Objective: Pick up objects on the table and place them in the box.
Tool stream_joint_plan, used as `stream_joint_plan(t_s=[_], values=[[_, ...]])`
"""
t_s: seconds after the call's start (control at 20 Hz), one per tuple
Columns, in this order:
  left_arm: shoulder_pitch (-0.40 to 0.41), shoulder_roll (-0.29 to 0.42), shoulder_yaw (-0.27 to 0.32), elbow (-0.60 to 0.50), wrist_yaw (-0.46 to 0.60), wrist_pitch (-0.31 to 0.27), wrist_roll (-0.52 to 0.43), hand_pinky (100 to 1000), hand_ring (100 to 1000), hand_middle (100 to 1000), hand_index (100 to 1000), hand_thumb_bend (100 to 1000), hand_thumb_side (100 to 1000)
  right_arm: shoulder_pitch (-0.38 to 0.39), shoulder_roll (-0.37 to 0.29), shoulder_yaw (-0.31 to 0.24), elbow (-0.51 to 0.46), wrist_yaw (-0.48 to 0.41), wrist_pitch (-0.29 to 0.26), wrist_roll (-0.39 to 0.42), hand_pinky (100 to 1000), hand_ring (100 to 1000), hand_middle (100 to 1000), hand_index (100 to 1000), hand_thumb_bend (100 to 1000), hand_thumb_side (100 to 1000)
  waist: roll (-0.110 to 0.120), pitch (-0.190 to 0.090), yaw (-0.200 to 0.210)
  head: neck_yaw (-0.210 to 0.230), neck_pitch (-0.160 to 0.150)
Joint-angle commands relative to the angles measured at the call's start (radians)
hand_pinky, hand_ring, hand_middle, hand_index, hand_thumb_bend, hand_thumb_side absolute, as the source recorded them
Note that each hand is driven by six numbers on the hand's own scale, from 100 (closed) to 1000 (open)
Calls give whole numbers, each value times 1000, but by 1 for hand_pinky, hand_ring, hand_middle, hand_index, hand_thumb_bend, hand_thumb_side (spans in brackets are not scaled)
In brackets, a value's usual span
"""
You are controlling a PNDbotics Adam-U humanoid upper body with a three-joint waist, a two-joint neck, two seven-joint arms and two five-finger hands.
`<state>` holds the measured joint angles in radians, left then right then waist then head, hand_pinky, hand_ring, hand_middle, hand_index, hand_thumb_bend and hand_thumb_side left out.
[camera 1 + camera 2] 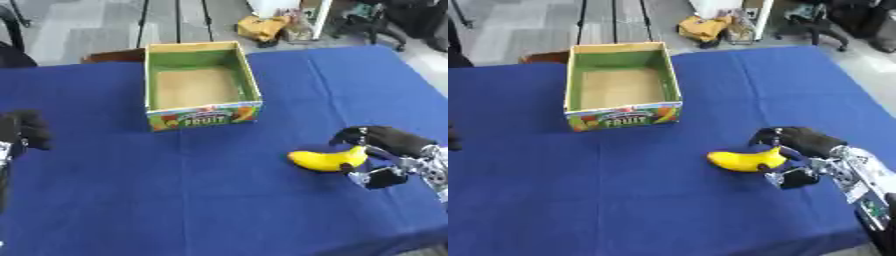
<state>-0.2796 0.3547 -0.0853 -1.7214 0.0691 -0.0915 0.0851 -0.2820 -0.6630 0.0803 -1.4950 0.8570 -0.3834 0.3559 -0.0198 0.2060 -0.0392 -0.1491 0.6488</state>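
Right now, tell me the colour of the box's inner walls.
Green, over a tan floor; the box shows best in the left eye view.

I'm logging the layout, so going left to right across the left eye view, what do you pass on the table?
Left hand at the left edge → fruit box → banana → right hand, its fingers open round the banana's right end.

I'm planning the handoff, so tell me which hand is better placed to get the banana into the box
Right. The right hand already has its fingers open round the banana. The left hand sits far off at the table's left edge, away from the fruit. The box is open-topped.
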Motion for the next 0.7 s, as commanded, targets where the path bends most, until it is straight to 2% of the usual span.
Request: stream_joint_plan(t_s=[0.05, 0.7], values=[[-8, 26, 8, -19, -1, 0, 1, 538, 564, 576, 728, 548, 819, -15, -19, -3, 1, 7, -7, 0, 745, 844, 812, 877, 100, 273, 0, -14, 0, -1, -3], [-8, 26, 7, -19, -2, -1, 1, 538, 563, 575, 727, 548, 819, -14, -16, 14, 18, 20, -23, 6, 746, 844, 811, 878, 100, 279, -3, -13, -1, -2, 0]])
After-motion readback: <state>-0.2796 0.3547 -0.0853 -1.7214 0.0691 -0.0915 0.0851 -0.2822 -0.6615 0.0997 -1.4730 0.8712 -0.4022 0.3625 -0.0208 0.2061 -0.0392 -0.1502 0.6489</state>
